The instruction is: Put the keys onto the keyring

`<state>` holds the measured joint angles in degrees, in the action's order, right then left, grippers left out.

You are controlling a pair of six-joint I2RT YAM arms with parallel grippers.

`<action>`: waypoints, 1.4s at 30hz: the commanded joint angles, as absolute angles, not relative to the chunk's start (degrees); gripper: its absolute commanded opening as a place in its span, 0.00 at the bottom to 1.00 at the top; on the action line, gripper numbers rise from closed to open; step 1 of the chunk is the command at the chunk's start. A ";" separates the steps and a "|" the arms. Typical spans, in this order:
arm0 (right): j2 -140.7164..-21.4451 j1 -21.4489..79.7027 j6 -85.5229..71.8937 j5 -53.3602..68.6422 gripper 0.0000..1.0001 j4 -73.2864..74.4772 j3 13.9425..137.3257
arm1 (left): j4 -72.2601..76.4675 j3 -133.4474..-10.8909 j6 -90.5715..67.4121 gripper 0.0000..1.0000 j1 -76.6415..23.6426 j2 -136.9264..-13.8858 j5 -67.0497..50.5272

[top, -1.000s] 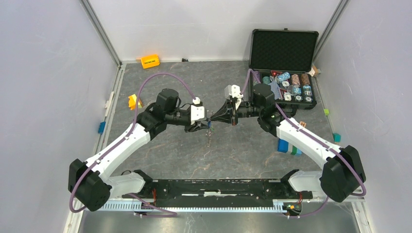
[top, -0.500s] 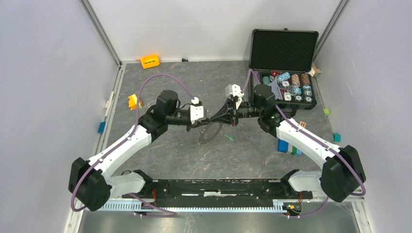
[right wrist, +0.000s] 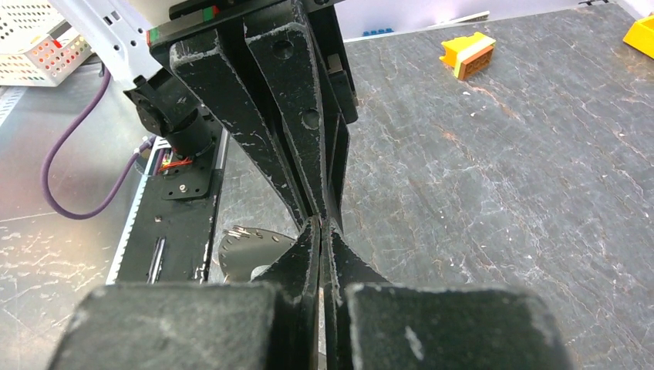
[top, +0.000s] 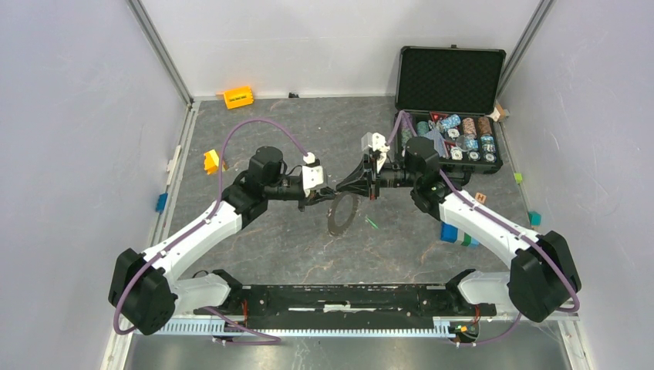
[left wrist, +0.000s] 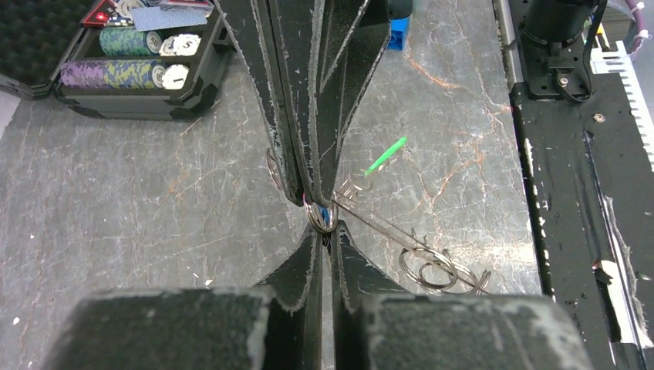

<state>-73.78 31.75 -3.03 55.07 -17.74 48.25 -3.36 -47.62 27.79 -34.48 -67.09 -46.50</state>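
1. Grey marbled table (top: 278, 247) is seen beneath both arms, with an open case (top: 451, 81) of poker chips at its far right corner
2. Near the table's middle the left gripper (left wrist: 325, 237) and the right gripper (right wrist: 321, 225) are brought tip to tip, both finger pairs drawn narrow
3. The blue key (left wrist: 324, 219) is pinched where the tips meet, and the keyring (top: 331, 220) is hung there, tilted toward the near edge; which pair bears it cannot be told
4. The green key (left wrist: 385, 156) is seen hung from a small ring on the keyring, just toward the right edge from it
5. Threading of the blue key is judged to be in hand; next, the ring should be held steady while the key is worked on
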 commanded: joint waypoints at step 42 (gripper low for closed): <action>-72.78 29.45 -10.75 60.77 0.00 -36.15 42.89 | -27.11 -65.80 42.96 0.51 -35.62 -68.30 -45.39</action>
<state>-73.03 29.50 -9.43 59.18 -31.00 42.81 -24.32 -62.83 39.38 -35.44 -66.26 -42.65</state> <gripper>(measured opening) 0.006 0.546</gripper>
